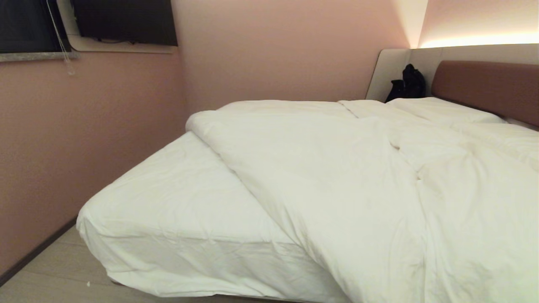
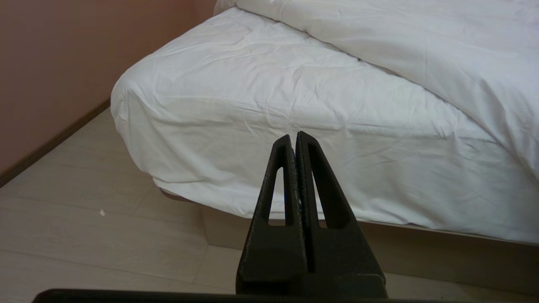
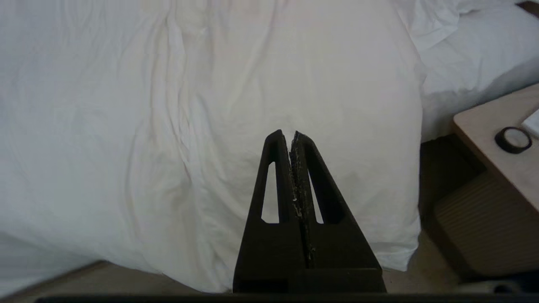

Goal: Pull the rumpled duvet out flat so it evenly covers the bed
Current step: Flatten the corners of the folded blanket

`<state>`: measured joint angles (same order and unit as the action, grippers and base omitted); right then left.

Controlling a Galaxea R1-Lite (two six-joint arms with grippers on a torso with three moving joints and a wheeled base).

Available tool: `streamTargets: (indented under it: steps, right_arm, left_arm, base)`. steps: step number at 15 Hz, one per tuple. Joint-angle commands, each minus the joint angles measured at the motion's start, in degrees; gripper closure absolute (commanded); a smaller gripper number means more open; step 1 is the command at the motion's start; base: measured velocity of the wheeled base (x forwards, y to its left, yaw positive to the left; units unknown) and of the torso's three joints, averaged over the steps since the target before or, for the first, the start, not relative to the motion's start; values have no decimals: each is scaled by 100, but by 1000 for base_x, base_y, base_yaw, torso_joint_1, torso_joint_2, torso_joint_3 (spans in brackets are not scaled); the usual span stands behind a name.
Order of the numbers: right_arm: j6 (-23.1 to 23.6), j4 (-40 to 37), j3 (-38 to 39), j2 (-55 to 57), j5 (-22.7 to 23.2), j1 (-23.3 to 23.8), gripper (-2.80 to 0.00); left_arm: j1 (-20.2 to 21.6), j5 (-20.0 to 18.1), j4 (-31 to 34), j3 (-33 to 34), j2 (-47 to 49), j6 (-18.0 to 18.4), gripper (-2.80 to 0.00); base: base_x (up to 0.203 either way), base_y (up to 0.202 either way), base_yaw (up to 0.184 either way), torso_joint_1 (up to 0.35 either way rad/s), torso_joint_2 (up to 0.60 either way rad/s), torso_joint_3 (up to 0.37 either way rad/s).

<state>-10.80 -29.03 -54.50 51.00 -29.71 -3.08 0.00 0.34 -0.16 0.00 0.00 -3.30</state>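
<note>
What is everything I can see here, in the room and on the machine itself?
duvet: one, cream-white, bunched toward the bed's right, hanging over the near edge
bed: one, white sheet, left part uncovered
headboard: one, reddish-brown, far right
dark bag: one, black, by the headboard
side table: one, beige, beside the bed
tape roll: one, black, on the side table
left gripper: one, black, fingers shut, facing the bed's corner
right gripper: one, black, fingers shut, empty, before the hanging duvet
</note>
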Motion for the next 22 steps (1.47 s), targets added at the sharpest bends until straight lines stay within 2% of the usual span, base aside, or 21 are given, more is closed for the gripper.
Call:
streamTargets:
  steps: [1, 3, 6, 10, 12, 15, 16, 19, 22]
  right_arm:
    - [-552, -16, -859, 1899, 412, 607, 0]
    - [-566, -14, -1606, 3121, 809, 1355, 0]
    - [-449, -14, -2551, 4501, 1738, 2776, 0]
    - [-359, 106, -2941, 5402, 2692, 3907, 0]
    - [-345, 475, -2954, 5661, 2998, 4196, 0]
    - [-316, 850, -2902, 5927, 3054, 4404, 0]
    - [-207, 951, -2870, 6037, 3134, 4536, 0]
    - [397, 977, -2722, 5893, 3758, 4871, 0]
    - [905, 960, -2698, 5877, 3920, 5186, 0]
  left_arm:
    - [0, 1, -2, 0, 0, -4, 0]
    - [0, 1, -2, 0, 0, -4, 0]
    - [0, 1, -2, 0, 0, -4, 0]
    - [0, 1, -2, 0, 0, -4, 0]
    - [0, 1, -2, 0, 0, -4, 0]
    - [0, 1, -2, 0, 0, -4, 0]
    - [0, 1, -2, 0, 0, -4, 0]
    - [0, 1, -2, 0, 0, -4, 0]
    - [0, 1, -2, 0, 0, -4, 0]
  base:
    - [0, 0, 0, 0, 0, 0]
    - [0, 0, 0, 0, 0, 0]
    - [0, 0, 0, 0, 0, 0]
    - [0, 0, 0, 0, 0, 0]
    - [0, 0, 0, 0, 0, 0]
    - [0, 0, 0, 0, 0, 0]
    - [0, 0, 0, 0, 0, 0]
    - [0, 0, 0, 0, 0, 0]
    - [0, 0, 0, 0, 0, 0]
